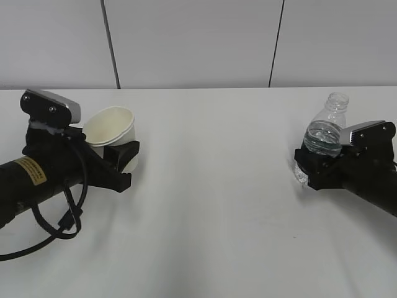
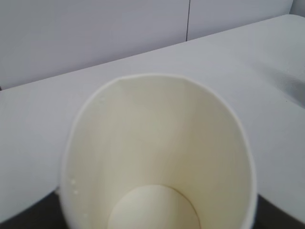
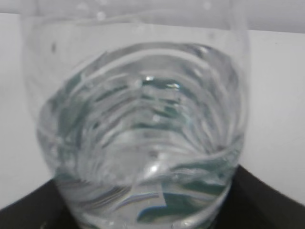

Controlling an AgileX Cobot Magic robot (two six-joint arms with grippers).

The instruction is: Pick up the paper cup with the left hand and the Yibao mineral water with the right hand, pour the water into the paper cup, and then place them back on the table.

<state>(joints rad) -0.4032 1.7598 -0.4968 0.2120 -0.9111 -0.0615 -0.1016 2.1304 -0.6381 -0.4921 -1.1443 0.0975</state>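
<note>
The paper cup [image 1: 111, 127] is white and sits in my left gripper [image 1: 121, 155], which is shut on its lower half at the left of the table [image 1: 211, 186]. The cup tilts slightly back toward the arm. In the left wrist view the cup [image 2: 157, 157] fills the frame, cream inside, with no liquid showing. The Yibao mineral water bottle [image 1: 325, 133] stands upright, uncapped, in my right gripper [image 1: 308, 167], which is shut on its lower body at the right. The water [image 3: 143, 133] shows in the bottle's lower body in the right wrist view. The green label is mostly hidden.
A grey panelled wall [image 1: 198, 43] with dark seams runs behind the table's far edge. The black cable [image 1: 56, 230] of the left arm loops on the table at the front left.
</note>
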